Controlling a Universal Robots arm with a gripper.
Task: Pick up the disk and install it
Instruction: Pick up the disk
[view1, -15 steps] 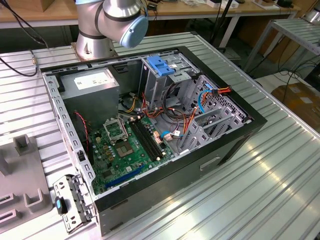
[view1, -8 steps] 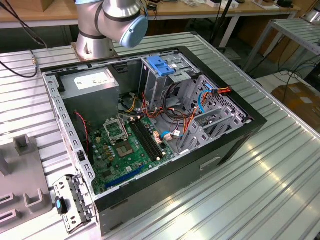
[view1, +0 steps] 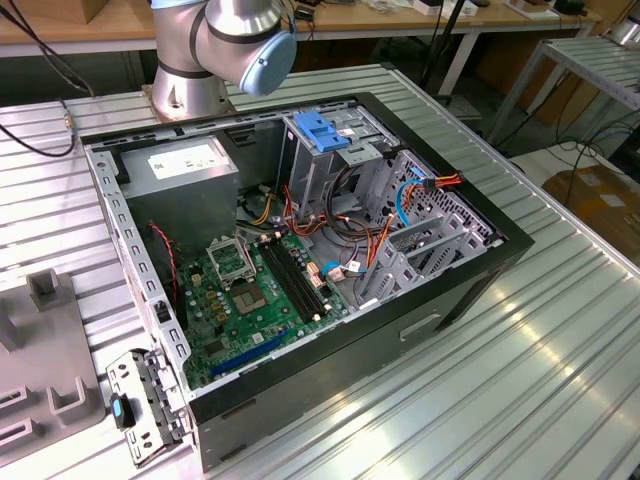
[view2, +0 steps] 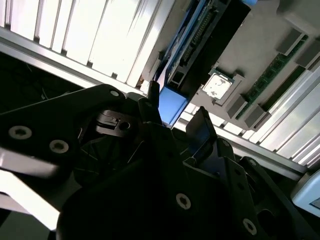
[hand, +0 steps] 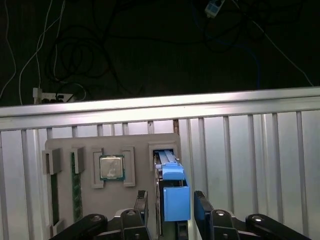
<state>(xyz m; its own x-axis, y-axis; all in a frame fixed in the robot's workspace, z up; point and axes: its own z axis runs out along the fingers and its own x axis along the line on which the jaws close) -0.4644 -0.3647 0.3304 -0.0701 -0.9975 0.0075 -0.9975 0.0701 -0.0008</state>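
The disk (hand: 169, 167) stands on edge in a slot of a grey holder tray (hand: 137, 145), its blue plastic rail (hand: 175, 197) facing me. In the first wrist view my gripper (hand: 170, 209) hangs just over it, with one black finger (hand: 142, 204) on each side of the blue rail and a small gap on both sides, so it is open and straddling the disk. The second wrist view has the same blue rail (view2: 172, 106) between the fingertips (view2: 153, 97), with the disk's dark edge (view2: 200, 37) running away from it.
A processor chip (hand: 111, 167) and a memory stick (hand: 76, 187) sit in the tray beside the disk. In the exterior view the open computer case (view1: 300, 250) lies on the ribbed metal table (view1: 540, 360), with a blue-topped drive cage (view1: 322, 135), grey power-supply box (view1: 180, 168) and arm base (view1: 220, 50).
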